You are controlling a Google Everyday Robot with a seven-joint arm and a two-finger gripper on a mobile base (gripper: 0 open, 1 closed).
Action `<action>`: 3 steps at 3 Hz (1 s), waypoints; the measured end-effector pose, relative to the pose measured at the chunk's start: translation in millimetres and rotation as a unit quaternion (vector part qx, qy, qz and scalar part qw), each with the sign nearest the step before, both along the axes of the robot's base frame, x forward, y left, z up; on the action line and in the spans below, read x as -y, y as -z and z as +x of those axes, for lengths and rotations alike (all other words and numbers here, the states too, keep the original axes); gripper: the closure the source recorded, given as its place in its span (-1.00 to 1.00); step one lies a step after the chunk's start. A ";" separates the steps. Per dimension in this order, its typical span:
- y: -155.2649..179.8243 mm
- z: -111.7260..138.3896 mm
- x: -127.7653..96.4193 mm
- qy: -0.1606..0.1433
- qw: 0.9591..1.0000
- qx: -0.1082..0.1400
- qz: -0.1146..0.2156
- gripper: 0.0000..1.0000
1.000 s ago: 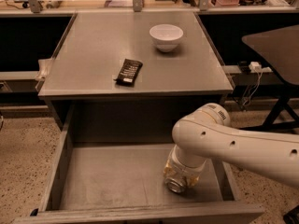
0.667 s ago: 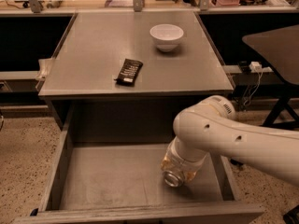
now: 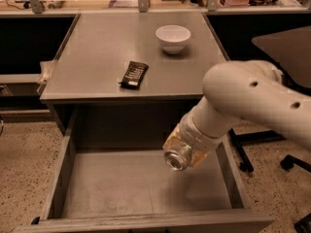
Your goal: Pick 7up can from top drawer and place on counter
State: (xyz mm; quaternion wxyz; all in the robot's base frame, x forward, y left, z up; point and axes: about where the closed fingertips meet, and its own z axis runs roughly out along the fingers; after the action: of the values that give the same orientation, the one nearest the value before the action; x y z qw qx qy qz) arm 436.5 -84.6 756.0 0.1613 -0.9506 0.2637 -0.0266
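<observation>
Gripper [image 3: 183,149] hangs a little right of the frame centre, over the right part of the open top drawer [image 3: 112,188], at the end of the white arm [image 3: 243,96] that enters from the right edge. Its jaws are clamped on the 7up can [image 3: 176,160], which is tilted with its round silver end toward the lower left and does not touch the drawer bottom. On the table [image 3: 97,42] in the upper half stand a white bowl [image 3: 173,37] and, well apart from it, a flat black snack packet [image 3: 134,74] near the front edge.

Bowl [image 3: 173,37] behind snack packet [image 3: 134,74] on counter [image 3: 92,47], end effector [image 3: 187,149] holding 7up can [image 3: 176,160] above top drawer [image 3: 121,188]
</observation>
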 end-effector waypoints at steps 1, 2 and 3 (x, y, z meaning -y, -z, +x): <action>-58.3 29.3 -9.3 -0.015 0.999 0.014 0.029 1.00; -108.0 67.3 -20.9 -0.042 0.996 0.064 0.044 1.00; -124.6 75.3 -23.9 -0.043 0.994 0.081 0.051 1.00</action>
State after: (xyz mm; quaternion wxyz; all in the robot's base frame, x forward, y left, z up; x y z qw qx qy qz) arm 511.8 -60.7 880.6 0.2313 -0.9463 0.2100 -0.0832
